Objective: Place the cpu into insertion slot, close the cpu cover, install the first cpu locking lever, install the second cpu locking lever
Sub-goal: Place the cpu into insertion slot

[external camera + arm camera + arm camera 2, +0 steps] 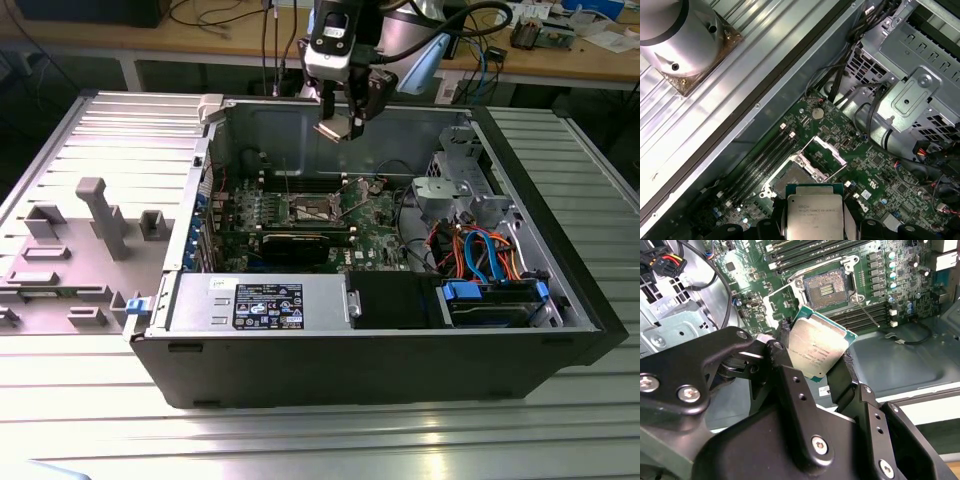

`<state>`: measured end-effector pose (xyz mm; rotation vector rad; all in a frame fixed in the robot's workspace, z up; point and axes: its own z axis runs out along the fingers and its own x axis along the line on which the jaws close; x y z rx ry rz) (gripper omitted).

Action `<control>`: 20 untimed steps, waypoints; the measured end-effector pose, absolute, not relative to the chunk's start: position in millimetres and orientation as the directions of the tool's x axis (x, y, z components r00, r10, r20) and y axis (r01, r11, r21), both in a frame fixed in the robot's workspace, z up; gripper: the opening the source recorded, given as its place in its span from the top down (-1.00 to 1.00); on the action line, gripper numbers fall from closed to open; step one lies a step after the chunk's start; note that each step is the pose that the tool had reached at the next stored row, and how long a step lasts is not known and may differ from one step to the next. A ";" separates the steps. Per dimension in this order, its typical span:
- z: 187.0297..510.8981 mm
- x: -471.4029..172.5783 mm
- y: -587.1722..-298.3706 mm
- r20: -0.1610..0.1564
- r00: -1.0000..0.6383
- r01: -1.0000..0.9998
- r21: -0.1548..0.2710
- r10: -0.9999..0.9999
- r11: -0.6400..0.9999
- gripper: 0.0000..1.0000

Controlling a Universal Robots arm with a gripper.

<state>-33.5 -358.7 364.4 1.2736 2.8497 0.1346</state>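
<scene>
My gripper (341, 124) hangs above the open computer case, shut on the cpu (338, 129). In both wrist views the cpu (817, 347) (815, 212) is a silver-topped square chip with a green edge, pinched on two opposite sides by black fingers (781, 337). It is tilted and well above the board. The insertion slot (826, 288) (790, 179) (312, 208) lies bare on the green board below it. The cpu cover (826, 156) stands swung up beside the slot. A thin metal locking lever (867, 315) sticks out next to the socket.
Long black memory slots (805, 252) (767, 157) flank the socket. A silver drive cage (912, 95) (455, 190) with bundled cables (480, 250) stands to the exterior view's right. A black expansion card (300, 243) and the power supply (260, 300) sit nearer the front wall.
</scene>
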 end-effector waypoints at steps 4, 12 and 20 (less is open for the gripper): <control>364.1 -33.5 -359.0 0.019 -0.664 0.746 0.086 0.747 0.661 -0.08; 363.9 -33.5 -359.3 0.019 -0.663 0.747 0.086 0.748 0.660 -0.08; 363.9 -33.4 -359.3 0.019 -0.661 0.749 0.086 0.751 0.657 -0.08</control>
